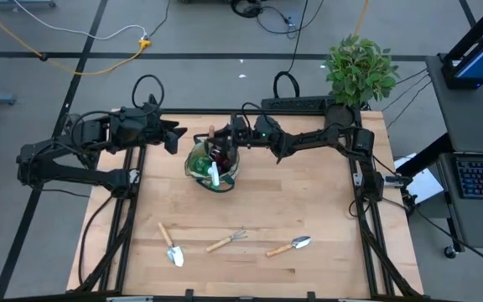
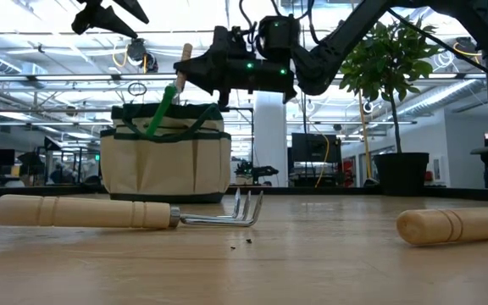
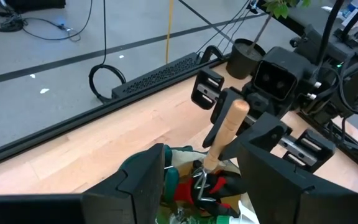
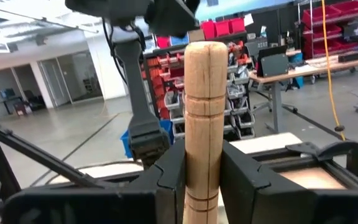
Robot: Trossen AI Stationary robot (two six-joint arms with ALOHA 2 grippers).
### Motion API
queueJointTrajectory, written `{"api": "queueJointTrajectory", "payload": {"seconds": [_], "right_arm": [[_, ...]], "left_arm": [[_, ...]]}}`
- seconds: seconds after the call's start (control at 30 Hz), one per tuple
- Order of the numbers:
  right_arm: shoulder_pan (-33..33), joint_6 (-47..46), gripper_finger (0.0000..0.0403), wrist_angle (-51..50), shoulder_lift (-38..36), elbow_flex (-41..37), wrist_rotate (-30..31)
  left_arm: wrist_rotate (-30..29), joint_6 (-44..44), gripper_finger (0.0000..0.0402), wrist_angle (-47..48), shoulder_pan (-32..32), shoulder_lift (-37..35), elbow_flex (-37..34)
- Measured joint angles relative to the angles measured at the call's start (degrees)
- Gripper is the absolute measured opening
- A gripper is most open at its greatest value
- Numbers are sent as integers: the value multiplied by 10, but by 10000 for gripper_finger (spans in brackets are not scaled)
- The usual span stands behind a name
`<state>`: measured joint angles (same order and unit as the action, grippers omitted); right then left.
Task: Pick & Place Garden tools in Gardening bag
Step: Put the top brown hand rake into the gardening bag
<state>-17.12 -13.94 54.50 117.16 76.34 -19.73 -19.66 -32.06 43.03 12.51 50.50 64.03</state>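
The tan gardening bag (image 1: 212, 165) with green trim stands at the table's far middle; it also shows in the low view (image 2: 166, 157). A red-black glove (image 3: 213, 186) and the green spray bottle (image 2: 161, 108) stick out of it. My right gripper (image 1: 227, 134) is shut on a wooden-handled tool (image 3: 225, 134) over the bag. My left gripper (image 1: 174, 137) is open and empty just left of the bag, above it. Two trowels (image 1: 172, 248) (image 1: 290, 246) and the hand rake (image 1: 227, 241) lie flat near the front edge. My right gripper pinches the tool's wooden handle (image 4: 201, 143) between its two fingers (image 4: 244, 177), about midway along it. The fingers come level from the table's right side and lie across the handle. The handle stands nearly upright, its free end (image 2: 185, 52) up and its metal end (image 3: 199, 179) down in the bag's open top.
A potted leafy plant (image 1: 357, 71) stands at the far right corner, and a black strip (image 1: 296, 104) lies along the far edge. In the low view the rake (image 2: 125, 212) and a trowel handle (image 2: 456, 224) lie close by.
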Motion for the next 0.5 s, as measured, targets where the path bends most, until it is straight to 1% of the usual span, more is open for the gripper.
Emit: {"api": "queueJointTrajectory", "payload": {"seconds": [0.13,0.3,0.4,0.5], "right_arm": [[0,5,62,4,18,0,1],[-1,-19,62,12,51,0,2],[0,-6,63,-2,52,0,3],[0,12,76,-24,51,0,19]], "left_arm": [[0,-1,209,0,0,0,0],[0,-2,209,0,0,0,0],[0,-2,209,0,0,0,0],[0,1,209,0,0,0,0]]}}
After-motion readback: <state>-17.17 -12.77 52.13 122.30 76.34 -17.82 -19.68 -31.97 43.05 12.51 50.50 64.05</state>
